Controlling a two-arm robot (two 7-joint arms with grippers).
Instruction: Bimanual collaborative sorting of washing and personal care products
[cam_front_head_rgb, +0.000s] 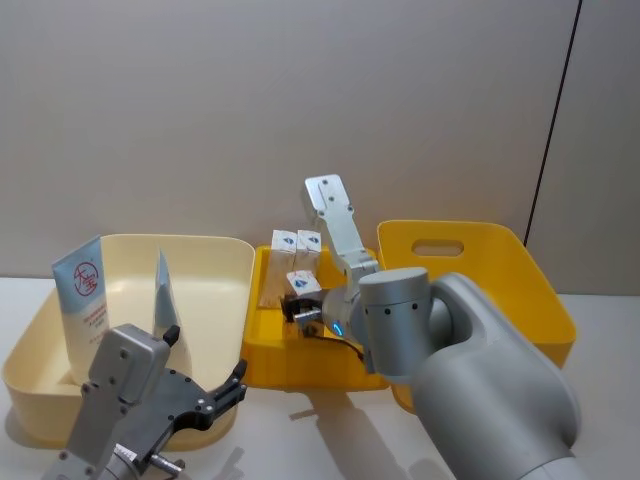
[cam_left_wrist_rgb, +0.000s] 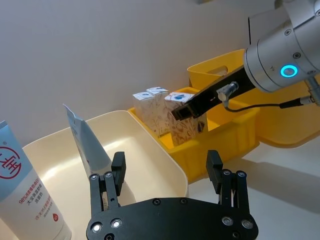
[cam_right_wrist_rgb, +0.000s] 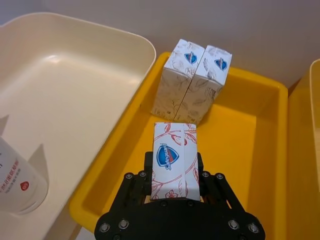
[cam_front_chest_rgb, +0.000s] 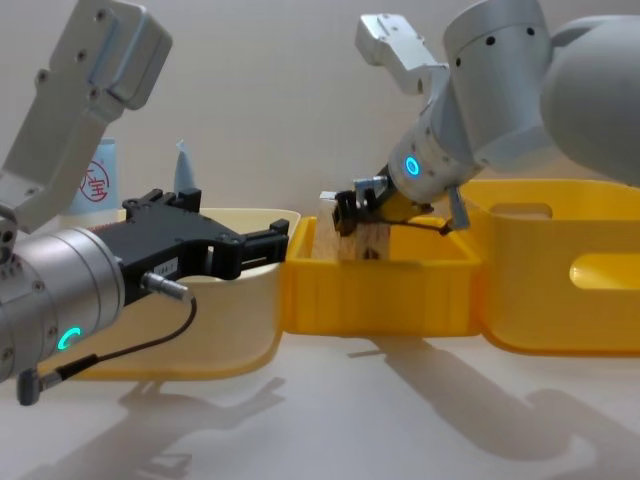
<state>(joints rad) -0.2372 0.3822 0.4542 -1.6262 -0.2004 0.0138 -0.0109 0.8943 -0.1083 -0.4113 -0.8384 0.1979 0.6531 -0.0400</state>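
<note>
Gripping a carton (cam_right_wrist_rgb: 173, 159) by its sides, the right claw (cam_front_head_rgb: 303, 312) holds it upright in the small yellow bin (cam_right_wrist_rgb: 250, 130), near two cartons (cam_right_wrist_rgb: 192, 80) standing together at the back. The left claw (cam_left_wrist_rgb: 166, 172) hangs open at the front of the cream bin (cam_front_head_rgb: 215, 290), where a blue tube (cam_front_head_rgb: 85, 290) and a white tube (cam_front_head_rgb: 163, 300) lean. I cannot tell whether the carton touches the bin floor. Letting go too high could tip it, and pushing forward could topple the pair.

Rounded silver-grey left arm (cam_front_chest_rgb: 60, 285) and right arm (cam_front_chest_rgb: 500, 70) bear blue ring lights (cam_front_chest_rgb: 411, 165) and thin black cables (cam_left_wrist_rgb: 265, 105). The left end effector (cam_left_wrist_rgb: 166, 161) and right end effector (cam_right_wrist_rgb: 174, 167) are black with silver screws (cam_left_wrist_rgb: 156, 202).
</note>
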